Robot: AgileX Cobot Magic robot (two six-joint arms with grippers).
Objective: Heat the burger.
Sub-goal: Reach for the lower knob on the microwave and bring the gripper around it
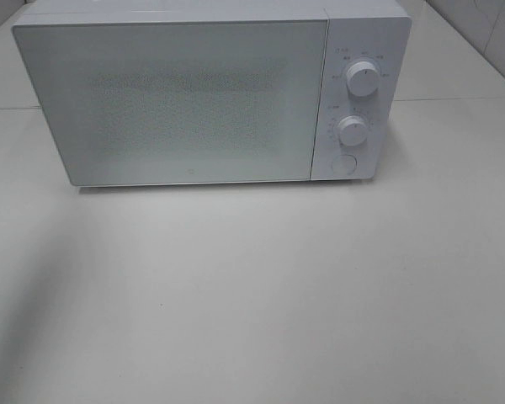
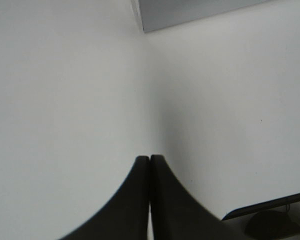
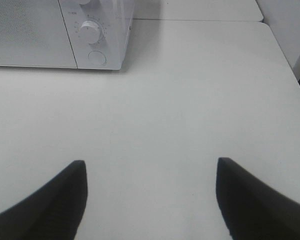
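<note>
The burger is out of view in every frame. A white microwave stands at the back of the table with its door shut; its corner shows in the left wrist view and its knob side in the right wrist view. Neither gripper appears in the exterior high view. My left gripper is shut, its two dark fingers pressed together over bare table. My right gripper is open, with wide-spread fingers and nothing between them, some way in front of the microwave's control panel.
The microwave has two round knobs and a round button on its right panel. The white table stretches in front of it. Its right edge shows in the right wrist view.
</note>
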